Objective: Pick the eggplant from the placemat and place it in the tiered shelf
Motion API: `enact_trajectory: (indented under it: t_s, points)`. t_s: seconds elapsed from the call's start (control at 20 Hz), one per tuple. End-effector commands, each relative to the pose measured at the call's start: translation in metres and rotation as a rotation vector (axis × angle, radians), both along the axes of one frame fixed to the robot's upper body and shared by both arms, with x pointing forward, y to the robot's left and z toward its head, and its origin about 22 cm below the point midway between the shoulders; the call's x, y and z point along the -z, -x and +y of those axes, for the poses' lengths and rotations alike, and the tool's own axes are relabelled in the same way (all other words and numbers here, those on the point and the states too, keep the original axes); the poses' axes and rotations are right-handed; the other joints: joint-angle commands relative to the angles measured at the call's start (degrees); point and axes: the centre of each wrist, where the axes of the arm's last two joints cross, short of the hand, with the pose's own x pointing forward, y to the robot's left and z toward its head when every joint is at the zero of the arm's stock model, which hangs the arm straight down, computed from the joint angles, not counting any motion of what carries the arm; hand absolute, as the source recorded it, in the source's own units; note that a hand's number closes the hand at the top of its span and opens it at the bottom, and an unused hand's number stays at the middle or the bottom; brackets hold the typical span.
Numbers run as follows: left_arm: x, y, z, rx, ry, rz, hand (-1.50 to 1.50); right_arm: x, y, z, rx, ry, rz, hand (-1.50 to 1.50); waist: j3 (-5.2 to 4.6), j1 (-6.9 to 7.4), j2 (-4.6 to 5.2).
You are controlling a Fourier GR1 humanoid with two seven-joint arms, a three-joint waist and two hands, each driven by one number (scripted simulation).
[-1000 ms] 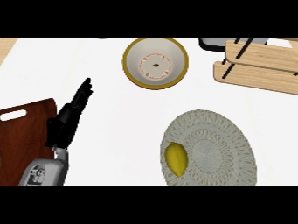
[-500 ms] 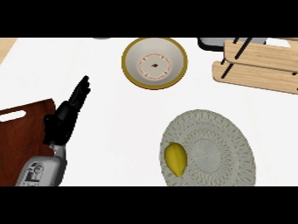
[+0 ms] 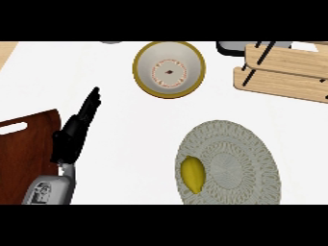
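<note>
Nothing much has moved since the earlier frames: left hand (image 3: 74, 134) sits in the same spot by the cutting board (image 3: 17, 153), fingers straight and together, holding nothing. Right hand isn't in view. Task item, a small yellow oblong (task calls it an eggplant (image 3: 193, 174)), lies on the left part of the round woven placemat (image 3: 245, 163), well apart from the hand. Likely light, stiff, smooth-skinned and a bit slippery; I'd grab across its middle, fingers either side of the short axis. Tiered shelf (image 3: 294, 72) is at upper right, wooden slats on black legs. Count: one eggplant, one placemat, one shelf, one bowl (image 3: 169, 69), one board.
</note>
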Motion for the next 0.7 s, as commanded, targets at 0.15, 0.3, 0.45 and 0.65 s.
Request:
enact_trajectory:
  t_s: [0.15, 0.3, 0.45, 0.65]
  points:
    - [-0.011, 0.002, 0.007, 0.008, 0.005, 0.015, 0.0, -0.008, 0.02, -0.014, -0.047, -0.113, -0.113, -1.5, 0.02, -0.32, -0.2]
    - [0.01, -0.011, 0.007, 0.004, 0.011, 0.009, 0.0, -0.015, 0.016, -0.002, -0.107, -0.171, -0.136, -1.5, 0.0, -0.42, 0.01]
    - [0.004, -0.004, 0.005, -0.001, 0.0, -0.004, 0.0, -0.044, 0.018, -0.005, -0.162, -0.207, -0.131, -1.5, 0.0, -0.01, 0.0]
    - [-0.01, -0.001, -0.004, 0.009, -0.009, 0.0, 0.0, -0.035, 0.027, -0.005, -0.2, -0.2, -0.195, -1.5, 0.01, -0.19, -0.14]
